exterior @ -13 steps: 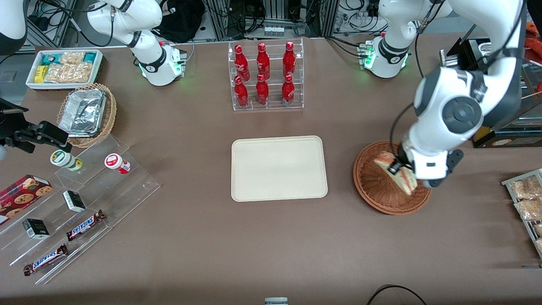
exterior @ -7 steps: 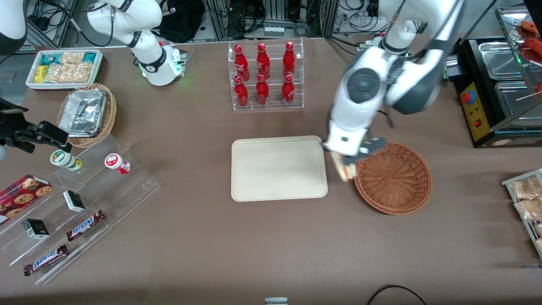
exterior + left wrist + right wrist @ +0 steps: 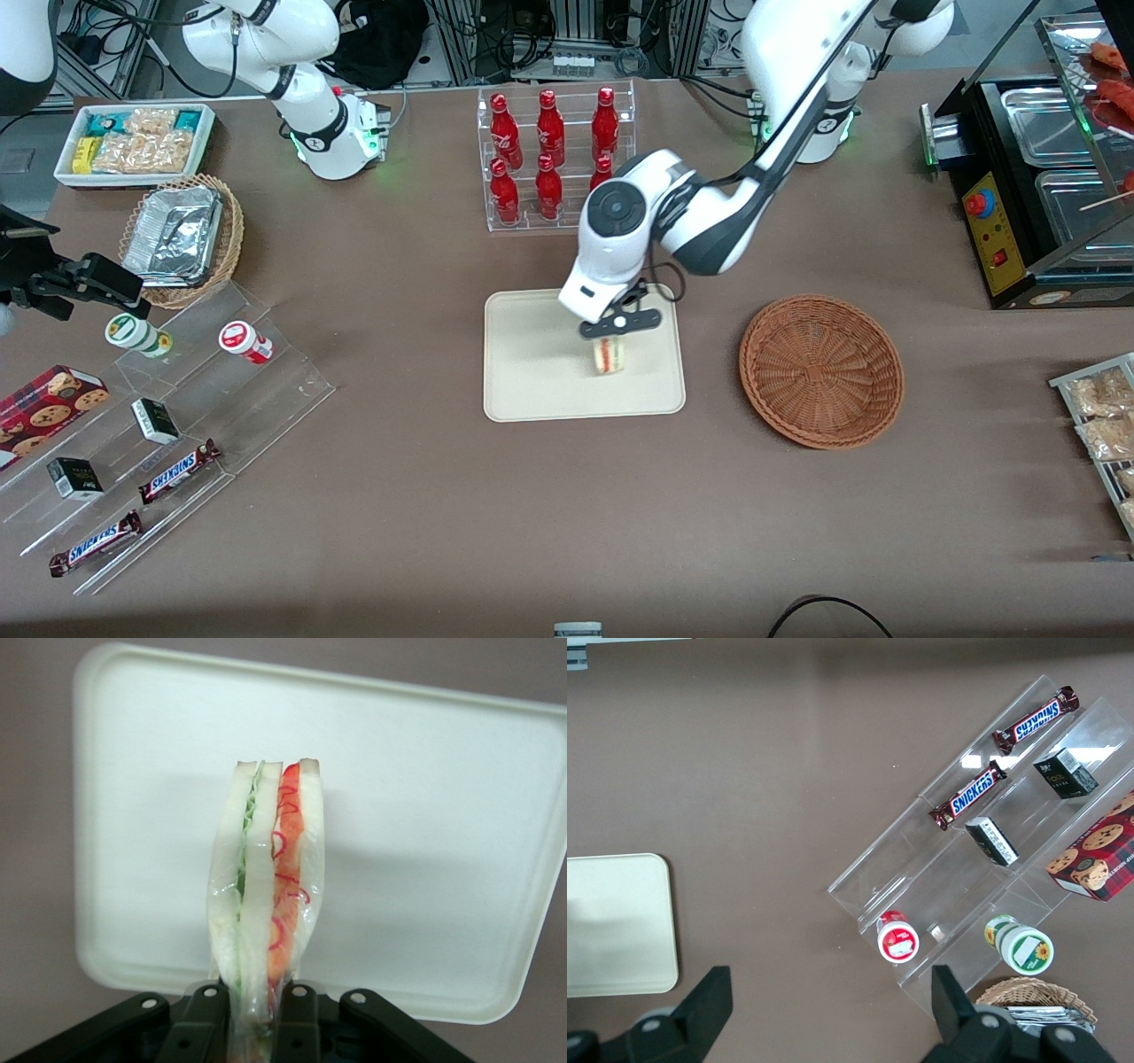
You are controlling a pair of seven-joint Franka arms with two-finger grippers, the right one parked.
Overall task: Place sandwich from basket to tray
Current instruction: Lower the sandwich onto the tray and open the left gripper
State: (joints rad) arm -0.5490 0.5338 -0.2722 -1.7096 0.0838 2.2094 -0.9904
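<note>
Cream-beige tray now lying under gripper, jaws clamping sandwich on edge; carried clear of wicker basket, leaving it empty. Lowering and releasing remaining.

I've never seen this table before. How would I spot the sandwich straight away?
Find the flat cream-beige rectangular tray at the table's middle, nearer the front camera than the clear rack of red bottles. Above it, the working arm's end effector holds a small triangular wedge of white bread, the sandwich. Its orange-red and green filling stripes are the only food over the tray; the round reddish-brown wicker basket beside holds nothing.
</note>
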